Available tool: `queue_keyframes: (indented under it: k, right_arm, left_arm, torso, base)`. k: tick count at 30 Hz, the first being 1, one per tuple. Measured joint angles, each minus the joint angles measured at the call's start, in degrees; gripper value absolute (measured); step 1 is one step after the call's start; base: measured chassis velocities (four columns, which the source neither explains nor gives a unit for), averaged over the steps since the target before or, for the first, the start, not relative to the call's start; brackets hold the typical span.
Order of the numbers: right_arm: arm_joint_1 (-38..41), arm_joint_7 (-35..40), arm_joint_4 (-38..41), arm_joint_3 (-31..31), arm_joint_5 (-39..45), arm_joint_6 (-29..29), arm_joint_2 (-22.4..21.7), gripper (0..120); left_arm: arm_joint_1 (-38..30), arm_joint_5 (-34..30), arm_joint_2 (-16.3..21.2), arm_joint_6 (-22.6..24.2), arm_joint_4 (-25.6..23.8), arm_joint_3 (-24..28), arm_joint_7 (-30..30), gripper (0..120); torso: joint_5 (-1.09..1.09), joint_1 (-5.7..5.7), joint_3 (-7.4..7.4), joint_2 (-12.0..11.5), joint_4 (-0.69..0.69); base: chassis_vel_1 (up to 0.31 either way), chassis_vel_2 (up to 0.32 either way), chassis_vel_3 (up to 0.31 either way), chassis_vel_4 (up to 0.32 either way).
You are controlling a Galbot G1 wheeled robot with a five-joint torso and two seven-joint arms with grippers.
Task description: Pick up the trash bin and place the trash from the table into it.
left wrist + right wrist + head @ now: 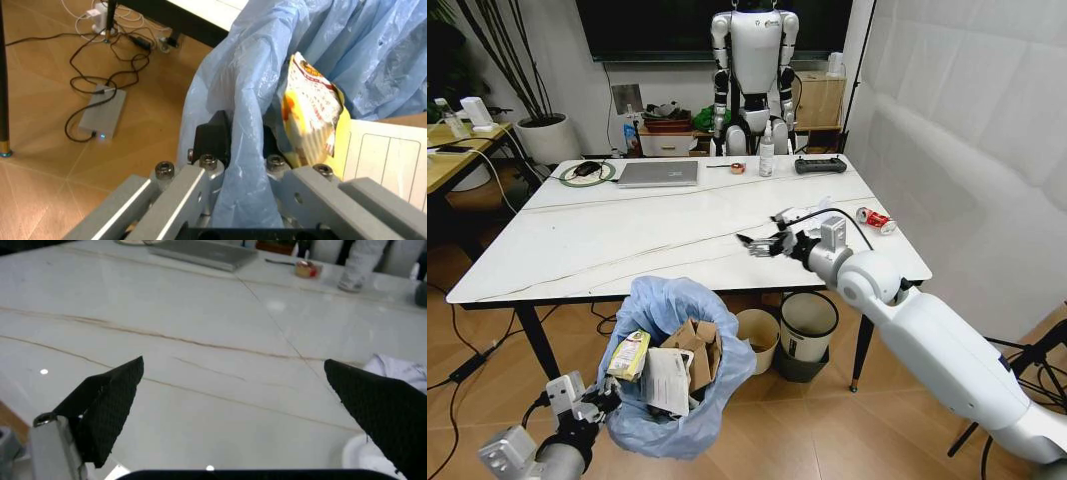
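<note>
Blue-bagged trash bin (677, 370) rim clamped by left end effector (240, 150), right end effector (767, 243) wide open

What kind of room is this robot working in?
Probably an office or robotics lab: a laptop on the marble table, a humanoid robot standing behind it, and a dark wall screen.

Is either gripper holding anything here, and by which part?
The left gripper holds the trash bin by its bag-lined rim, jaws shut across it. The right gripper is open above the table, holding nothing.
</note>
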Motion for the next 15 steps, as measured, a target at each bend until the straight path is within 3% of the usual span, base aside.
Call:
queue_keyframes:
  k: [5,15]
  right_arm:
    - [1.07,-3.02,-9.09,1.12,-4.1,0.12,1.27,96]
    - [1.02,-5.25,-13.29,1.85,-6.14,1.85,1.34,93]
  left_arm:
    - [0.29,-0.19,0.25,0.0,-0.16,-0.26,-0.01,1]
    - [0.38,-0.32,0.19,-0.03,-0.4,-0.32,-0.02,1]
  torso:
    - [0.01,0.0,0.0,0.0,0.02]
    - [0.01,0.0,0.0,0.0,0.0]
  base:
    - [0.0,0.0,0.0,0.0]
    - [0.0,0.0,0.0,0.0]
